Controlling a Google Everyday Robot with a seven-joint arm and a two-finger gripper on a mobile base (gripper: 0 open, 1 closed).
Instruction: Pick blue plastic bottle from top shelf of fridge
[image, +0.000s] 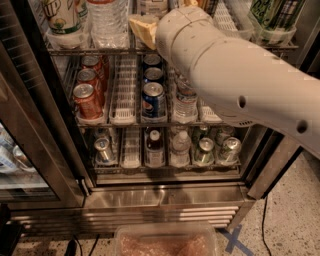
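The fridge (47, 130) stands open in front of me, with a dark door frame and a steel base grille (150, 216). My gripper (143, 29) is at the front of the top shelf (90, 50), at the end of the big white arm (235, 75) that crosses the view from the right. Just above the gripper, at the picture's top edge, is the pale bottom of a bottle (152, 5); I cannot tell whether it is the blue plastic bottle. The arm hides the middle of that shelf.
A clear ribbed water bottle (107, 20) and a green-and-white labelled bottle (62, 17) stand left on the top shelf, green bottles (272, 17) at the right. Red cans (87, 100), blue cans (153, 97) and small bottles fill the lower racks. A plastic bin (165, 242) sits on the floor.
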